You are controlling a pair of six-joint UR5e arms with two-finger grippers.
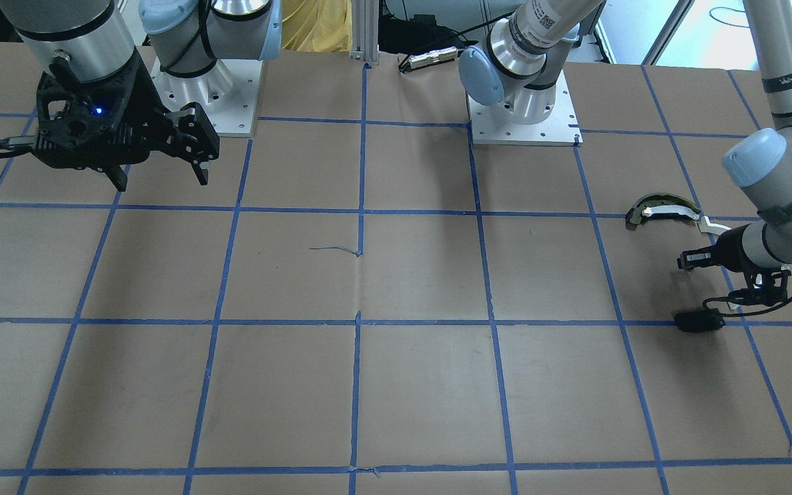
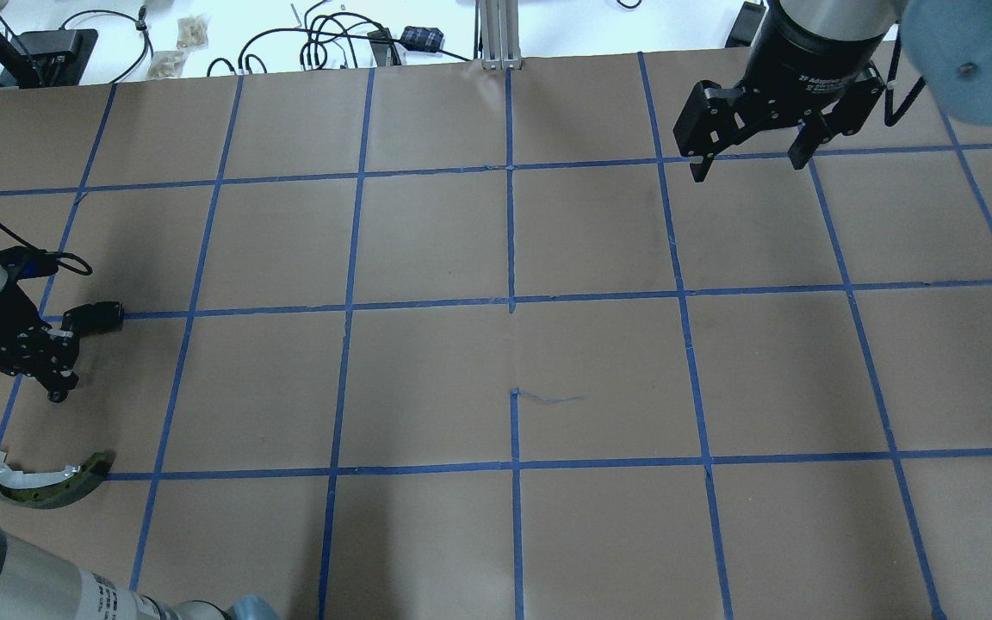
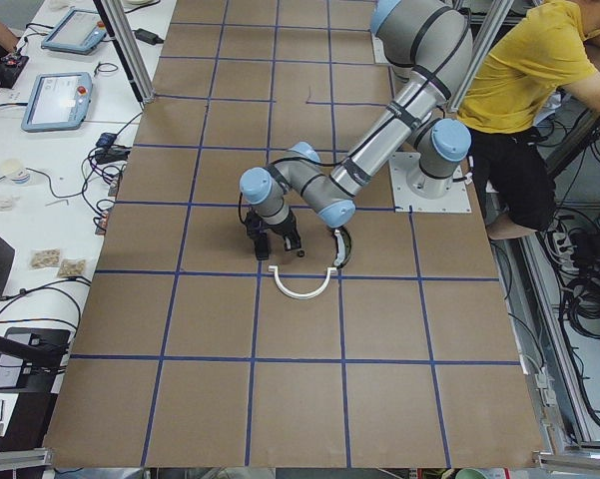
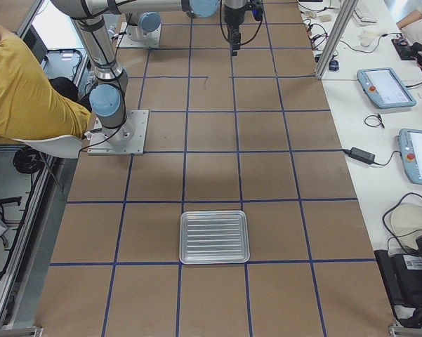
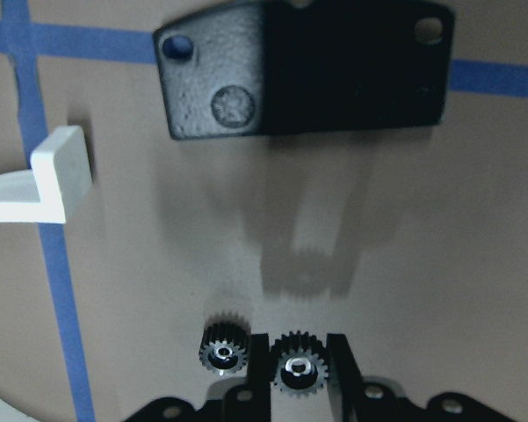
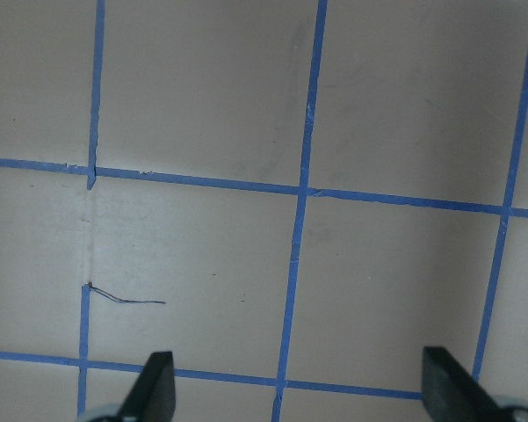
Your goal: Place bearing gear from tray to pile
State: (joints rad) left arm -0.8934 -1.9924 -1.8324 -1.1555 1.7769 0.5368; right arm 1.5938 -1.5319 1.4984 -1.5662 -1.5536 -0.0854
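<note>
One gear (image 5: 299, 359) sat pinched in your left gripper (image 5: 300, 374), lower centre of wrist view; second gear (image 5: 221, 345) lay just left of it. Right gripper (image 6: 303, 383) spread wide, empty.

Left gripper (image 5: 299, 345) with bearing gear (image 5: 299, 371): black plate (image 5: 303, 66) ahead, white arc (image 5: 48, 180) to one side, second gear (image 5: 221, 352) beside a finger — bare paper (image 5: 439, 229) between.

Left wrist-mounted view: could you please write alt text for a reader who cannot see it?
The left gripper's fingers clamp a small black gear, a second gear beside them. Beyond lie a flat black plate and a white arc's end.
</note>
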